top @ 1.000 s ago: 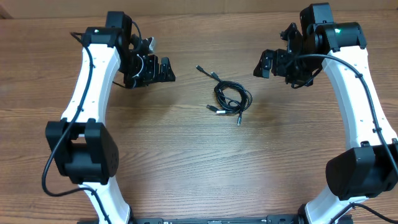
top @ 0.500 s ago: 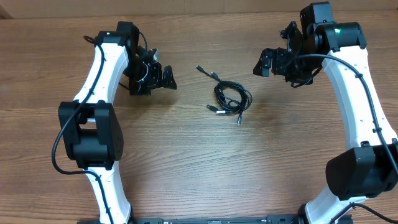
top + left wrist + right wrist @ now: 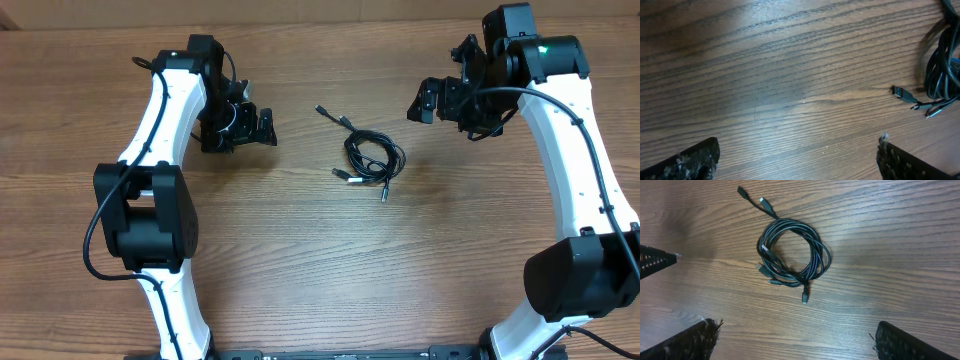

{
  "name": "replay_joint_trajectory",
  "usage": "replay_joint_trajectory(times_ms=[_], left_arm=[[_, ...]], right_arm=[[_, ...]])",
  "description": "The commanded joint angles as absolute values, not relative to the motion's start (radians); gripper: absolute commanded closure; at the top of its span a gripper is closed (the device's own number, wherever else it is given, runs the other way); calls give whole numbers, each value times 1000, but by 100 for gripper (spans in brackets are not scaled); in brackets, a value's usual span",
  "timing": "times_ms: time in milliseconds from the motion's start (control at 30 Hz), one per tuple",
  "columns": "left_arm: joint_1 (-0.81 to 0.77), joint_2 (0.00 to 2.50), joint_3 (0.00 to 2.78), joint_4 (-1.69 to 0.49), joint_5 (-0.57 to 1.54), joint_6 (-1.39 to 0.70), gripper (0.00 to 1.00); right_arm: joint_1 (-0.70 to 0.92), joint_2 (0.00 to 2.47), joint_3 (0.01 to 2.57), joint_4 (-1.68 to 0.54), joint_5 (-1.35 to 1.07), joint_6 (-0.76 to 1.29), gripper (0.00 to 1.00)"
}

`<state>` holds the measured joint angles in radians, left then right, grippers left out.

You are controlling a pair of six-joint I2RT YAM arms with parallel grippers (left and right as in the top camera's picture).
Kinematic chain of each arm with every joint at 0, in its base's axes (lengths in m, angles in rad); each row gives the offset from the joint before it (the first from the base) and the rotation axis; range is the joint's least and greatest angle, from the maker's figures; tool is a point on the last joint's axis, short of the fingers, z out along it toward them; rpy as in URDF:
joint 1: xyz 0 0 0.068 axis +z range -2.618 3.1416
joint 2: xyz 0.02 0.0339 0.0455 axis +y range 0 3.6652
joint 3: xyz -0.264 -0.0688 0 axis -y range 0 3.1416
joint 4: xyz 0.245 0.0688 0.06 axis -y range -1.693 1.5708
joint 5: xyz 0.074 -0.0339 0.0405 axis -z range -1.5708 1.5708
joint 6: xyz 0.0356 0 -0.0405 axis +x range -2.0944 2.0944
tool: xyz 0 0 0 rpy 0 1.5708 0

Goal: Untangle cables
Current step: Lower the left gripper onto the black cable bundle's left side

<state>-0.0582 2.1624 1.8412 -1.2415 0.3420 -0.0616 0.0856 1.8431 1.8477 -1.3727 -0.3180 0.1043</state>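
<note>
One loose coil of cables [image 3: 372,155] mid-table from overhead, plug ends trailing to the upper left and toward the near side. Left gripper [image 3: 258,128] well apart on the coil's left, jaws spread wide, holding nothing. Right gripper [image 3: 428,100] up and to the right, nearer but also apart, likewise spread and empty. Bare table [image 3: 300,250] all round the coil, with broad open wood toward the near edge.

From the left wrist: cables [image 3: 940,75] at the far right, partly cut off by the frame, one plug pointing left onto bare wood. Fingers [image 3: 690,160] low at both corners, wide apart, nothing between.

From the right wrist: whole coil [image 3: 792,252] ahead of the fingers [image 3: 910,340], centred between them yet well clear, two plugs trailing at top. Open grain on every side.
</note>
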Motion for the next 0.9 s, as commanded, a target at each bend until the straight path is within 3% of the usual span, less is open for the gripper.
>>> replay_joint_trajectory(times_ms=[0, 367, 500, 600, 633, 667, 733, 867], left_arm=[[-53, 2178, 1862, -1241, 331, -75, 0], [-52, 2178, 1862, -1224, 333, -75, 0], [-54, 2178, 1862, -1134, 334, -76, 0], [-54, 2178, 1860, -1159, 346, -76, 0], [-58, 2178, 1850, -1165, 366, -76, 0], [-61, 2179, 1843, -1168, 386, -76, 0], [-73, 2179, 1826, -1175, 431, -75, 0], [-115, 2179, 1805, -1182, 498, -76, 0]], right_arm=[[83, 1845, 1870, -1370, -327, 105, 0], [83, 1845, 1870, -1267, -336, 105, 0], [84, 1857, 1852, -1263, -330, 128, 47], [85, 1860, 1774, -1271, -316, 135, 53], [85, 1860, 1729, -1264, -300, 135, 61], [85, 1860, 1705, -1254, -297, 135, 63], [85, 1860, 1643, -1213, -297, 138, 75], [89, 1860, 1491, -1071, -297, 288, 92]])
